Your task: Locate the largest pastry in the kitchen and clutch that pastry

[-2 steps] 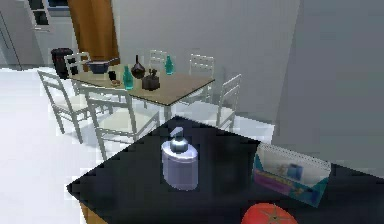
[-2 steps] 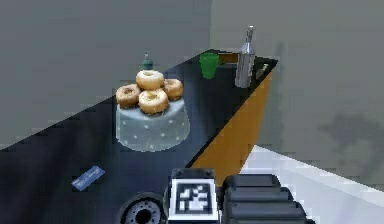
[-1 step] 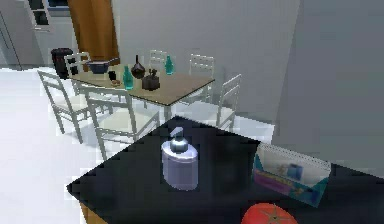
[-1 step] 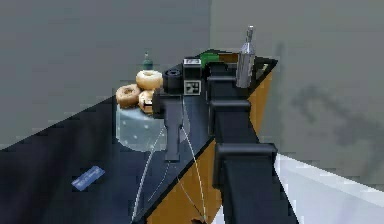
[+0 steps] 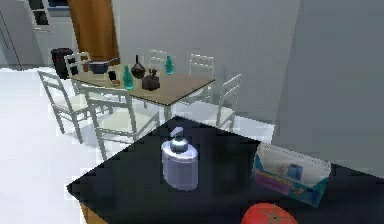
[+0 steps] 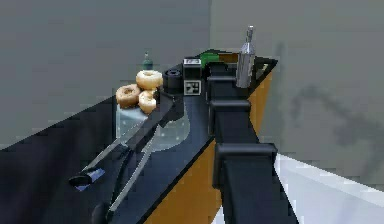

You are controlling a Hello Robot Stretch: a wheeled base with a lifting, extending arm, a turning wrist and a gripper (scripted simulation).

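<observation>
Arm side view. My arm (image 6: 240, 160) reaches out over the black desk (image 6: 50, 140), with the claw (image 6: 171, 82) at its far end, left of the two white marker squares. The fingers are spread, with nothing between them.

Pastries: three ring doughnuts in a tight cluster at nine o'clock of the claw, just beside it.
- The pale doughnut (image 6: 150, 78) is uppermost and nearest.
- The brown doughnut (image 6: 127, 94) is at its eight o'clock.
- The small doughnut (image 6: 148, 100) is at its six o'clock.

They rest on something clear, a glass dish (image 6: 165, 132) by my guess. The pale one looks largest to me, but the margin over the brown one is thin.

Risks, as I judge them:
- Wrong pick: the rings seem to touch, so a slightly low approach could land on the small one.
- Scatter: a sideways nudge could shove the cluster off the dish.
- Snag: the claw's own two long fingers slant down to the lower left. Dropping the arm could catch them.
- Topple: a metal shaker (image 6: 246, 55) stands at two o'clock of the claw, near the arm's flank. A swing that way could knock it over.
</observation>
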